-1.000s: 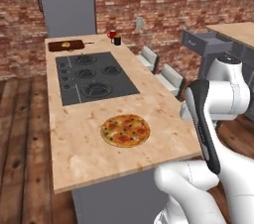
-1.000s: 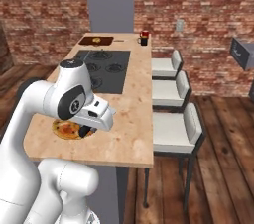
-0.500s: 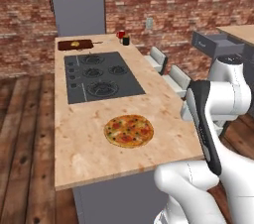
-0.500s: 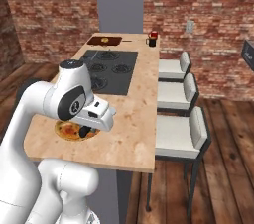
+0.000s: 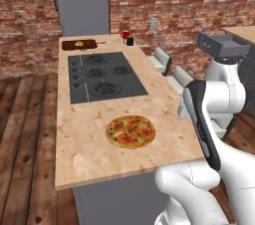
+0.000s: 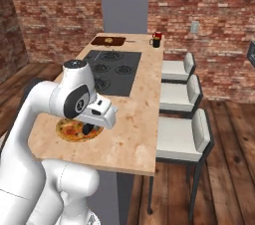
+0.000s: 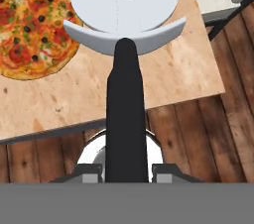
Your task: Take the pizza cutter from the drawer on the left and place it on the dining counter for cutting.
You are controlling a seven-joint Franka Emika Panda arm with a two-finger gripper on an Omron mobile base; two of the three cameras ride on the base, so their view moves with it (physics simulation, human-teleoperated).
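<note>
Step in hand, as I judge it: carrying the cutter [image 7: 125, 44] to the counter [image 5: 89, 144] and setting it down; gripper [image 7: 126, 171] is closed most of the way on the black handle, wheel pointing away from the hand, tool held in the air above the near counter corner; in the hand view the pizza [image 7: 34, 29] lies to the left of the wheel, bare wood top under and right of it, floor below the edge.

To do it well: bring the hand further in over the slab so the whole tool lands on wood, not over the edge; aim for the bare patch just beside the pizza, not on it; lower until the wheel and handle rest flat, then release; keep clear of the cooktop [image 5: 102, 77] and the stools [image 6: 182, 137] on the right side.

Far end holds a board [image 5: 78, 44] and a red mug [image 5: 125, 35]; they are well apart from the drop spot, no risk there.

Against the earlier frames: the base views shift, counter and pizza sit nearer and more centred, brick wall swings, so the base drives or turns, the things do not move; arm pose looks the same; grip unchanged, cutter still held.
</note>
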